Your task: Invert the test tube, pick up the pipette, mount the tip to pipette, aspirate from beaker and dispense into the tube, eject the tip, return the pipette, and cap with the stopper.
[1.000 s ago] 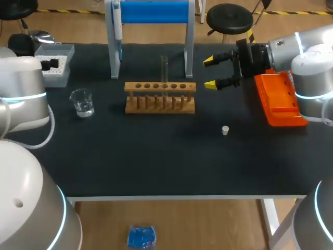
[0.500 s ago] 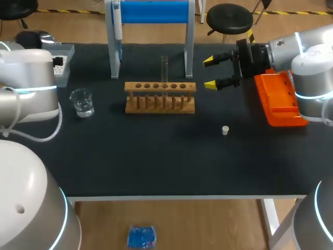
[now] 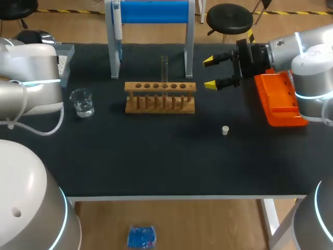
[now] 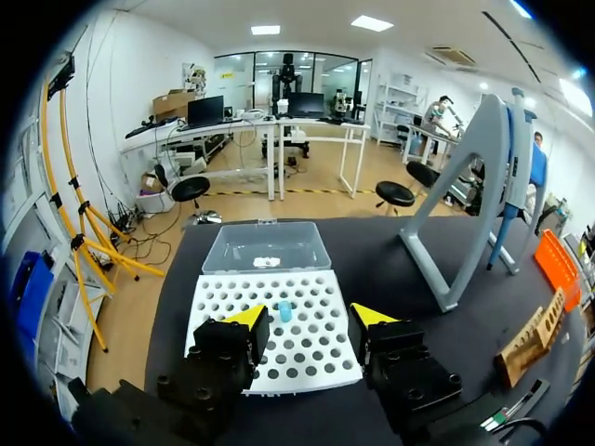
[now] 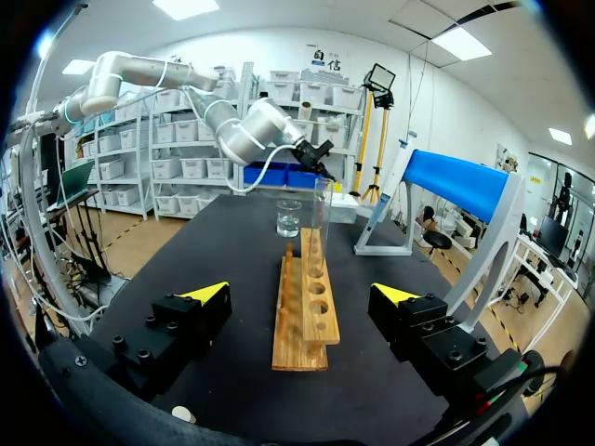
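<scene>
Rack [image 3: 159,97], tube [image 3: 164,67] block ctr (front tbl [image 3: 156,161] free).

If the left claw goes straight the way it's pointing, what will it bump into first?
Most likely the white tip box full of round holes, which lies right ahead of the open jaws of the left gripper. How far off it is, I can't tell.

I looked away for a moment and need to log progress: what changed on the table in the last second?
The left arm swung toward the table's far left corner and now hides most of the tip box. The left gripper is open above the box's holes. Nothing was gripped or released. The right gripper, test tube, rack, beaker and stopper stayed put.
</scene>
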Controlling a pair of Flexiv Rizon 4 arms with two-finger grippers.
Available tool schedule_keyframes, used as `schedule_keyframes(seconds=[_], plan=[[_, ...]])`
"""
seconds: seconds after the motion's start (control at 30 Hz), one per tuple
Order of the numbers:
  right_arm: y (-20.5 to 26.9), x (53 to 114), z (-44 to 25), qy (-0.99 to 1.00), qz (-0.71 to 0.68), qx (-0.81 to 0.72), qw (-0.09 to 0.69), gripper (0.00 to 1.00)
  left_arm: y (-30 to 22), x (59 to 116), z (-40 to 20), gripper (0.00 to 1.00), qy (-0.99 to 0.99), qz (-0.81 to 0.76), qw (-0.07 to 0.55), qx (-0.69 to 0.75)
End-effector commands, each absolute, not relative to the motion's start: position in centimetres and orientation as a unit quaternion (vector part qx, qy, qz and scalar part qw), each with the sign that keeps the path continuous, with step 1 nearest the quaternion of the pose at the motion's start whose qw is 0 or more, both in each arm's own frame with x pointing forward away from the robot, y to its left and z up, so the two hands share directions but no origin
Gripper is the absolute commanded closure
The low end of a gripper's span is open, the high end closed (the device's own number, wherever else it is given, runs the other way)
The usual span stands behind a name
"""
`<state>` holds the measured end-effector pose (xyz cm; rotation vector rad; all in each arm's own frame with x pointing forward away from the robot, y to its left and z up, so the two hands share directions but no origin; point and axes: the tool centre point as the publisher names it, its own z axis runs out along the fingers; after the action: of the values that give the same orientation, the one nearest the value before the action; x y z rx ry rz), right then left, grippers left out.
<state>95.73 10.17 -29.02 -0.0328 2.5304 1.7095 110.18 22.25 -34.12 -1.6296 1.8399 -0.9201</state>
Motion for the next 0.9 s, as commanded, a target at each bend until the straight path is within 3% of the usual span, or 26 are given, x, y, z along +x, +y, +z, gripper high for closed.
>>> schedule_keyframes(seconds=[0.03,0.9], plan=[[10.1,95.8,-29.0,0.828,0.559,-0.012,0.043,0.00,22.4,110.8,-34.6,0.48,0.676,-0.340,0.257,-0.601],[10.1,95.8,-29.0,0.828,0.559,-0.012,0.043,0.00,23.3,112.8,-35.4,0.56,0.676,-0.331,0.257,-0.606]])
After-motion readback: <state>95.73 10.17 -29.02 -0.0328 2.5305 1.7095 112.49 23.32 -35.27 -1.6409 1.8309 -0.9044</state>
